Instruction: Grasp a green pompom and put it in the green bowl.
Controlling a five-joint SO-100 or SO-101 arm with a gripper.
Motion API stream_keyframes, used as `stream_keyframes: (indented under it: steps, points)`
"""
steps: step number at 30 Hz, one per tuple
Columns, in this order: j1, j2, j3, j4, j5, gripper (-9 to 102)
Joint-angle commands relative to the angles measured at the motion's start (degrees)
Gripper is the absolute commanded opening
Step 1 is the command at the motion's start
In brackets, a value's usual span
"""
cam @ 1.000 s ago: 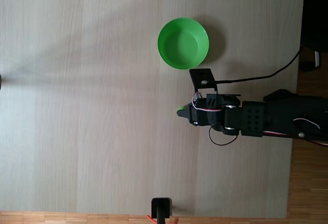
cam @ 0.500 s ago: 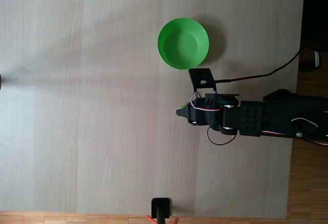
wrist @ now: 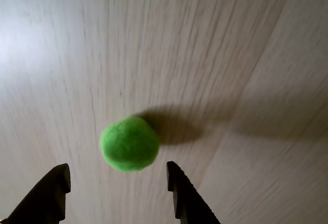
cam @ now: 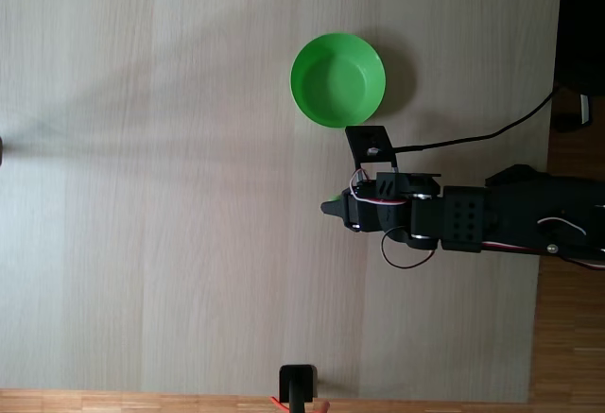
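Down at the table (cam: 189,196), the arm (cam: 492,222) reaches in from the right edge in the fixed view and ends in the gripper (cam: 333,207), which sits a little right of the table's middle. Seen from the wrist, the gripper (wrist: 117,180) has its two dark fingers (wrist: 177,183) spread wide, one at the lower left of the picture and one at the lower middle, and they hold nothing. The pompom (wrist: 129,143) lies on the wood just ahead of the fingertips, roughly centred on the gap between them and touching neither finger. Its shadow falls to the right across the boards. In the fixed view only a thin green sliver of the pompom (cam: 330,197) peeks out at the gripper's tip; the rest is hidden under the black wrist. The bowl (cam: 337,79) stands upright nearer the top edge, apart from the gripper and straight above it in that view, and I can see nothing inside it. A black cable (cam: 482,137) runs off past the right edge. A small black mount (cam: 299,387) sits at the bottom edge.
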Motion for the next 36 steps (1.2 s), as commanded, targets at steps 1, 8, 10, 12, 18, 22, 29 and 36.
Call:
stream_keyframes:
  steps: [1, 8, 10, 12, 18, 22, 29, 36]
  points:
    - [0.1, 0.2, -2.5, -0.4, 0.1, 23]
    - [0.0, -4.0, -2.6, -0.4, 0.4, 23]
    - [0.0, -4.0, -2.7, -0.4, 0.4, 23]
    - [0.1, -4.2, -2.7, -0.4, 0.4, 23]
    - [0.1, -5.1, -3.3, -2.1, 0.4, 23]
    - [0.0, -5.3, -3.4, -2.5, 0.4, 23]
    - [-0.1, -8.8, -4.0, -2.7, 0.4, 23]
    - [-0.3, -9.3, -4.1, -2.8, 0.2, 23]
